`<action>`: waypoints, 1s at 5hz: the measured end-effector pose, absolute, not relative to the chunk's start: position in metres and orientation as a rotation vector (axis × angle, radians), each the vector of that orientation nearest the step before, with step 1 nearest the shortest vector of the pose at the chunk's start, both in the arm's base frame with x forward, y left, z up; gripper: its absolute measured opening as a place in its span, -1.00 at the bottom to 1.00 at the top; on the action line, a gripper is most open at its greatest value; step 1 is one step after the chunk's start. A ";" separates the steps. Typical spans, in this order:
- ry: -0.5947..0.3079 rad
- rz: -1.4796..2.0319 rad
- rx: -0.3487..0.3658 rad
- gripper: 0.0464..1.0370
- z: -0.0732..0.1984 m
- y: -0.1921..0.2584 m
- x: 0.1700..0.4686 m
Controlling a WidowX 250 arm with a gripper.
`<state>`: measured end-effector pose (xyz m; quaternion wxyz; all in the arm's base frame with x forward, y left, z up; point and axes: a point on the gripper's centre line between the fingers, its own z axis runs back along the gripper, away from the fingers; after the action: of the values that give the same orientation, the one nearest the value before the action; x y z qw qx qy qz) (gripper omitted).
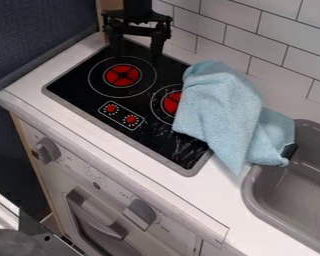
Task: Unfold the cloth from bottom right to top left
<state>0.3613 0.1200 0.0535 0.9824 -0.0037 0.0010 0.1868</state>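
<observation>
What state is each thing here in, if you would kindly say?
Light-blue cloth: rumpled, partly folded over itself
Gripper: open, empty
Stovetop: partly covered by the cloth
Sink: rim partly covered by the cloth
Oven door: shut

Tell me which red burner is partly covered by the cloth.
The right-hand burner in the camera view, nearer the sink: the blue cloth overlaps its right side. The left-hand burner, nearer the gripper, is fully visible.

A rumpled light-blue cloth (219, 110) is draped over the right end of a black stovetop (74, 87) and a grey sink's rim (251, 195); the gripper (137, 47), fingers parted, is suspended at the stovetop's far end.
</observation>
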 end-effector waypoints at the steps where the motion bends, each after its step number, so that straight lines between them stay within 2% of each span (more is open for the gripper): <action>1: 0.054 0.384 -0.014 0.93 0.036 0.117 0.353; 2: 0.035 0.386 0.010 0.93 0.046 0.094 0.344; 3: -0.003 0.380 0.032 0.93 0.077 0.059 0.339; 4: -0.042 0.375 0.023 0.93 0.098 0.023 0.335; 5: 0.000 0.291 0.033 0.93 0.098 -0.027 0.342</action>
<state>0.3424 -0.0271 0.0978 0.9893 0.0164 -0.0001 0.1449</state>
